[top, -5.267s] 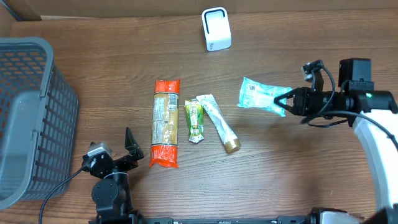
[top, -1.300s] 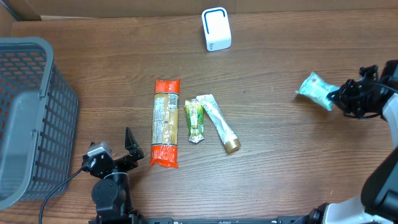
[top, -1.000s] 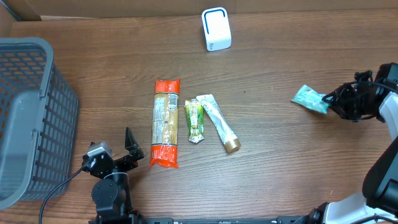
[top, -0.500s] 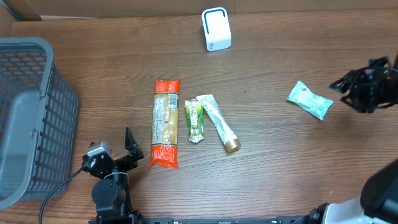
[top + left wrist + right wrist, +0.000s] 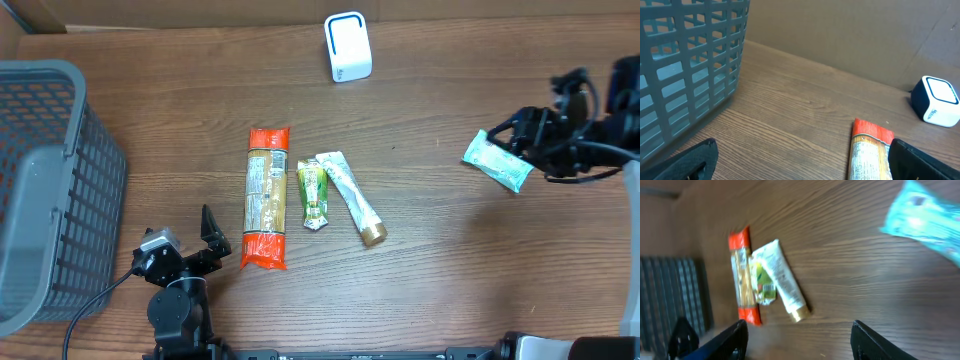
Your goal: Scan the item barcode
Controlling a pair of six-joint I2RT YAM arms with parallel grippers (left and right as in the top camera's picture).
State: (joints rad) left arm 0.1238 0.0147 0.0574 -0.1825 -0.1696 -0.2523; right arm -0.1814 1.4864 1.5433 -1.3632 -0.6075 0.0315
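Note:
The teal packet (image 5: 497, 162) lies flat on the table at the right; in the right wrist view it is a blur at the top right (image 5: 930, 225). My right gripper (image 5: 518, 135) hovers just above its right end, open, with nothing between its fingers (image 5: 797, 330). The white scanner (image 5: 347, 46) with a blue rim stands at the back centre, and also shows in the left wrist view (image 5: 939, 99). My left gripper (image 5: 205, 240) rests open near the front left (image 5: 801, 150), just left of the orange packet (image 5: 267, 197). No barcode is readable.
A green sachet (image 5: 313, 195) and a white tube with a gold cap (image 5: 352, 197) lie beside the orange packet mid-table. A grey mesh basket (image 5: 40, 190) fills the left edge. Brown cardboard (image 5: 840, 30) walls the back of the table.
The right gripper opened and let go of the teal packet, which now lies on the table. The arm drew off right, then came back left over it. The left arm is unmoved.

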